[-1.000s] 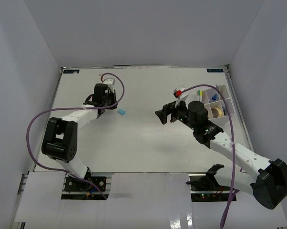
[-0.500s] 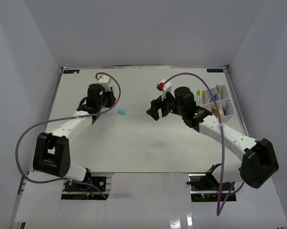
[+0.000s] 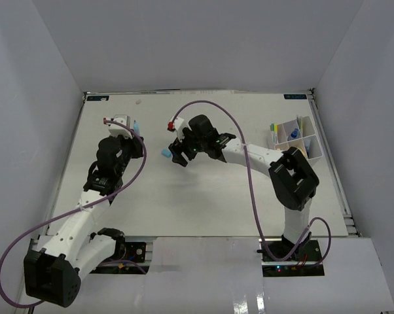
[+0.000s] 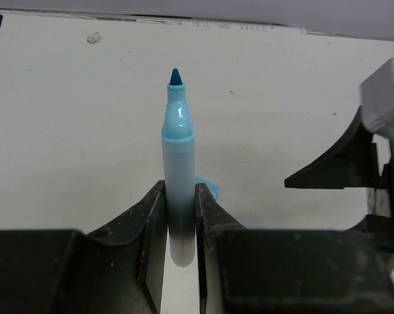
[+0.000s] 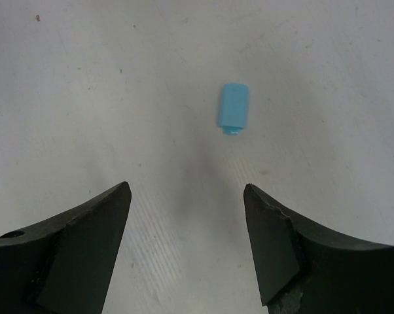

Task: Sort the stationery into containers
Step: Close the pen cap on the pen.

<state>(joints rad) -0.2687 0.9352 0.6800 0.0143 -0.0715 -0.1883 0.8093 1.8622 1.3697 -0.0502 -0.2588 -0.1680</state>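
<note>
Right tool (image 5: 186, 196) swung left over open table (image 3: 203, 203), wide near blue cap (image 5: 233, 108), left tool (image 4: 180, 196) gripping uncapped marker (image 4: 178, 140)

You have an uncapped light-blue marker (image 4: 178, 140) clamped upright in the left tool (image 4: 179, 203), tip pointing away. A small light-blue cap (image 5: 233, 108) lies flat mid-surface, nearer the far edge. Your white divided box (image 3: 313, 140) sits at the right edge, with a blue bottle (image 3: 294, 133) inside.

High rear overview; two close wrist views toward table (image 3: 203, 203)
</note>
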